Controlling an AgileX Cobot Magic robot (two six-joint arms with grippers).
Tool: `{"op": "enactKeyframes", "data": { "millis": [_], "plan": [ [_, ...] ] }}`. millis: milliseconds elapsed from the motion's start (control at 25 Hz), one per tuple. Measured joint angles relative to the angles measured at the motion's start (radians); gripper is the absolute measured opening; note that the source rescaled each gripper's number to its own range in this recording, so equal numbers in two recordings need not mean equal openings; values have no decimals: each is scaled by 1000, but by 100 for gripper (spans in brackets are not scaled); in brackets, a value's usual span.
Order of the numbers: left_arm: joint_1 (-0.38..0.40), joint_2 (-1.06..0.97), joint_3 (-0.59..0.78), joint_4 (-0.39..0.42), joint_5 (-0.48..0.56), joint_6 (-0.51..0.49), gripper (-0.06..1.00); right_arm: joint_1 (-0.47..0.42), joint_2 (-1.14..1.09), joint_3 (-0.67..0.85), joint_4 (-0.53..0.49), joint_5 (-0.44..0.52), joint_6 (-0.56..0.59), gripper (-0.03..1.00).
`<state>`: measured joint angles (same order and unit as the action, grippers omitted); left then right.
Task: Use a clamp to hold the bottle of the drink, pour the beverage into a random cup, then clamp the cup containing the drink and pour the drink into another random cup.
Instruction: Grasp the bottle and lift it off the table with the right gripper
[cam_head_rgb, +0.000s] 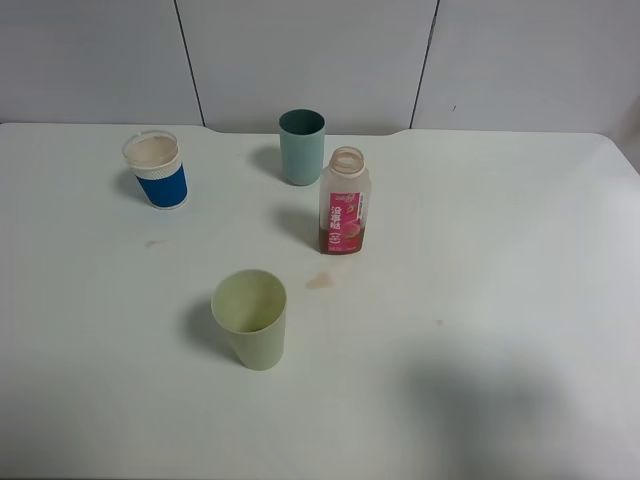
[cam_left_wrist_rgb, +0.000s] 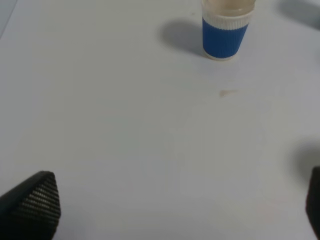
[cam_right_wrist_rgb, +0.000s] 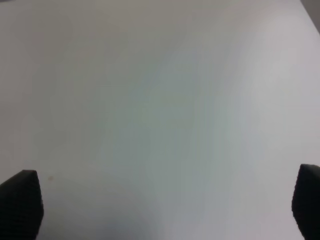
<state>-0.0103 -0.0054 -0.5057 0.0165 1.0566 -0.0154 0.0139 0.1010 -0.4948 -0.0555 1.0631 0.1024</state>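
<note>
Standing lidless, the bottle (cam_head_rgb: 345, 205) looks light and slippery; grab its middle. Left gripper (cam_left_wrist_rgb: 175, 205) and right gripper (cam_right_wrist_rgb: 160, 205) are spread wide.

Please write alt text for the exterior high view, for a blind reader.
A white table holds an uncapped clear bottle with a little brown drink. A teal cup stands behind it, a blue-sleeved white cup at far left, a pale green cup nearest the camera.
</note>
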Motion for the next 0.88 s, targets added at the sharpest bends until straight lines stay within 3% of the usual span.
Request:
{"op": "enactKeyframes", "data": {
  "millis": [440, 880],
  "plan": [
    [0, 0, 0, 0, 0, 0, 100, 0, 328, -5, -19, -8, -38, 100],
    [0, 0, 0, 0, 0, 0, 100, 0, 528, -96, -59, -234, -168, 100]
  ]
}}
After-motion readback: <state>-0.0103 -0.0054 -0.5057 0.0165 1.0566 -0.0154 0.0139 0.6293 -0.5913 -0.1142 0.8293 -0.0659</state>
